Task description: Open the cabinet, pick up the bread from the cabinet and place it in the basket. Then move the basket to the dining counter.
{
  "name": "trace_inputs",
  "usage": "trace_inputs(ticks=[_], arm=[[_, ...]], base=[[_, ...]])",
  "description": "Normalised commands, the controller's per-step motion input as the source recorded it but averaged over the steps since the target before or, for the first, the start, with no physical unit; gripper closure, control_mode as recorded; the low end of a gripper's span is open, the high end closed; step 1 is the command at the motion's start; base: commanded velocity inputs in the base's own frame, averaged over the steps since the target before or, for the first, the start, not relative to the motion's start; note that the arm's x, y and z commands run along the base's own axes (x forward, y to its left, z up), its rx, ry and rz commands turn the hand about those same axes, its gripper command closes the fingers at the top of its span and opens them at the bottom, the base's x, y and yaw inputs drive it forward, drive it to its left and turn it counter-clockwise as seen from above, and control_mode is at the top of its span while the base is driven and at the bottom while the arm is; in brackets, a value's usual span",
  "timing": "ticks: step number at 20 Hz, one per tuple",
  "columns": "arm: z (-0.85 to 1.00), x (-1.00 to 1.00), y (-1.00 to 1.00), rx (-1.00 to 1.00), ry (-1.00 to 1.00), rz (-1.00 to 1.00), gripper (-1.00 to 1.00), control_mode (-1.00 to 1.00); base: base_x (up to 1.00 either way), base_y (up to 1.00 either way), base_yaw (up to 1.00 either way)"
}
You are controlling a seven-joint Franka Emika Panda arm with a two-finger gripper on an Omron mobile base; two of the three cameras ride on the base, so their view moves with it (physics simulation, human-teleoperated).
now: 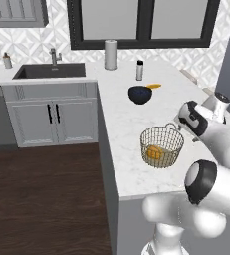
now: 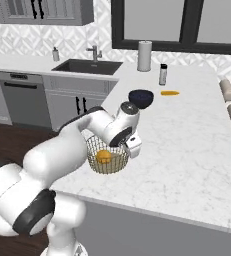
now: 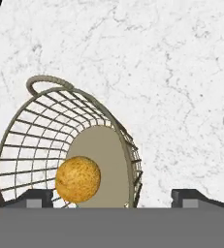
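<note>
The basket (image 1: 162, 146) of tan wire mesh stands on the white marble dining counter (image 1: 121, 124), near its front left edge. The bread (image 1: 155, 152), a small round golden bun, lies inside it on the basket's floor (image 3: 78, 178). My gripper (image 3: 113, 198) is open, its two dark fingertips (image 3: 36, 197) far apart with the basket's (image 3: 60, 140) near rim between them and nothing gripped. In the right base view the hand (image 2: 132, 145) hangs at the right rim of the basket (image 2: 107, 159), with the bread (image 2: 104, 156) beside it.
A dark blue bowl (image 1: 140, 94) sits farther back on the counter, with a yellow-orange item (image 1: 154, 86), a slim bottle (image 1: 140, 70) and a paper towel roll (image 1: 111, 55) behind it. The sink (image 1: 49, 71) is at back left. Stools (image 2: 229, 95) line the counter's right side.
</note>
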Motion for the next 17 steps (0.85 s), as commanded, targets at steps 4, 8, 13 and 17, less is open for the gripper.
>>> trace_inputs(ticks=[4,8,13,17], arm=[[0.74,-0.86,1.0,-0.24,-0.3,0.23,-1.0,-1.0],[0.75,-0.82,1.0,-0.13,-0.03,0.37,-1.0,-1.0],[0.71,-0.72,0.97,-0.03,-0.02,0.45,-1.0,-1.0],[0.64,-0.83,0.16,0.02,-0.36,0.38,-1.0,-1.0]], base=[[0.0,0.0,0.0],[0.0,0.0,0.0],[0.0,0.0,0.0],[0.0,0.0,0.0]])
